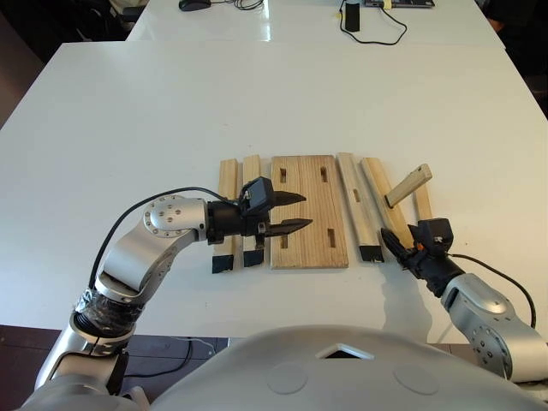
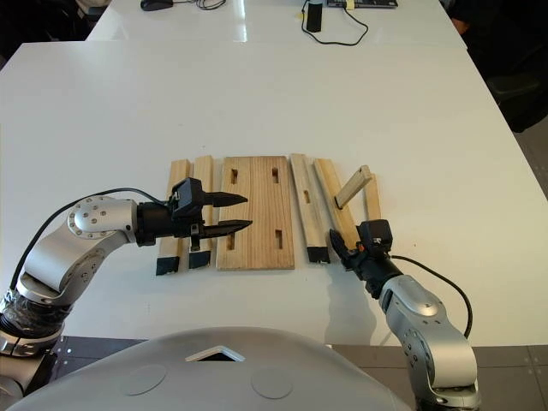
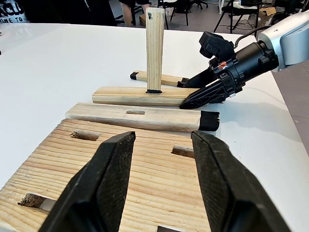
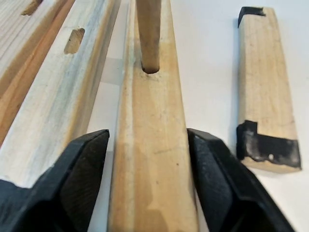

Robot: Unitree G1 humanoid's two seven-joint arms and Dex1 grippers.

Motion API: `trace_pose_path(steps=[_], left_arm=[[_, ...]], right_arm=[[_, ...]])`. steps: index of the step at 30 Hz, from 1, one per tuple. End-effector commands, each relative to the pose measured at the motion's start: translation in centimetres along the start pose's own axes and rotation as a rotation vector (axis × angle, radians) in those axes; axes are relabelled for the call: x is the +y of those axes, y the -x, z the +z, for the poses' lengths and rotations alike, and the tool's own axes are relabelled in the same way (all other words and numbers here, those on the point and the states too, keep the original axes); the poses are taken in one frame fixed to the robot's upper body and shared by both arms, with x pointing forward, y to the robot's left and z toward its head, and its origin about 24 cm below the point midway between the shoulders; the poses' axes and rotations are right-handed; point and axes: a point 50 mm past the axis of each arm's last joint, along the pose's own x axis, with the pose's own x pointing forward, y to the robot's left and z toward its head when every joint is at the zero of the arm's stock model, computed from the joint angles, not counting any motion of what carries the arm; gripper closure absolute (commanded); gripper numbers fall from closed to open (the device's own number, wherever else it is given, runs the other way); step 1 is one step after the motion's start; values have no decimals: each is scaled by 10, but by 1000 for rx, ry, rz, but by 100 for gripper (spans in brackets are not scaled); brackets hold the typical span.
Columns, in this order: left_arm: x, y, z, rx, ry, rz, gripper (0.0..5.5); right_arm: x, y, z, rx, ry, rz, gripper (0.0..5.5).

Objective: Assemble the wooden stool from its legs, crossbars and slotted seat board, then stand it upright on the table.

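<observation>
White bench, board flat near front edge. Left tool apart, hovering over board's left side, probably waiting to help with the lifted leg. Right tool apart, straddling leg with crossbar pegged in, lined up to grab.

Silver arms, black cables; left pincer black (right pincer orange-flecked).

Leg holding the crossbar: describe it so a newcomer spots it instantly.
On the white table, start at the slotted seat board in the middle. To its right lies a plain leg, then the target leg, its near end at the right gripper. It alone has a crossbar standing plugged into its slot.
</observation>
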Motion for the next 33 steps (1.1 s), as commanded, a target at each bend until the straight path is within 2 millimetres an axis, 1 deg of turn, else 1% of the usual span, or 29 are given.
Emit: trace_pose_path(steps=[1,4,6,8,11,12,14,16,18,20,24,27,30,33], left_arm=[[2,-1,1,11,-10,12,335],[3,-1,2,7,-12,14,335],[8,-1,7,-12,-10,28,335],[15,-2,12,-31,-15,64,335],[30,-2,22,-77,14,126,335],[36,-2,27,-108,42,147,335],[46,0,44,-212,130,154,335],[49,6,62,-315,222,67,305],[46,14,79,-404,282,-64,273],[48,21,89,-464,334,-139,246],[49,19,98,-468,359,-221,179],[44,15,110,-504,358,-302,176],[41,13,115,-529,355,-343,176],[38,13,120,-545,347,-372,176]], right_arm=[[-2,-2,4,-24,-97,-45,335],[-3,-5,18,-117,-132,-67,343],[-4,-7,35,-214,-115,-71,343],[-3,-9,55,-316,-67,-62,343],[0,-6,85,-466,45,-1,343],[4,-3,96,-527,85,51,343],[14,7,117,-641,138,217,343],[24,20,133,-721,145,412,343],[30,31,143,-744,144,617,344],[31,38,149,-740,144,764,344],[31,42,156,-658,184,988,344],[31,41,159,-598,218,1077,344],[30,38,164,-570,221,1126,344],[30,36,165,-526,228,1172,344]])
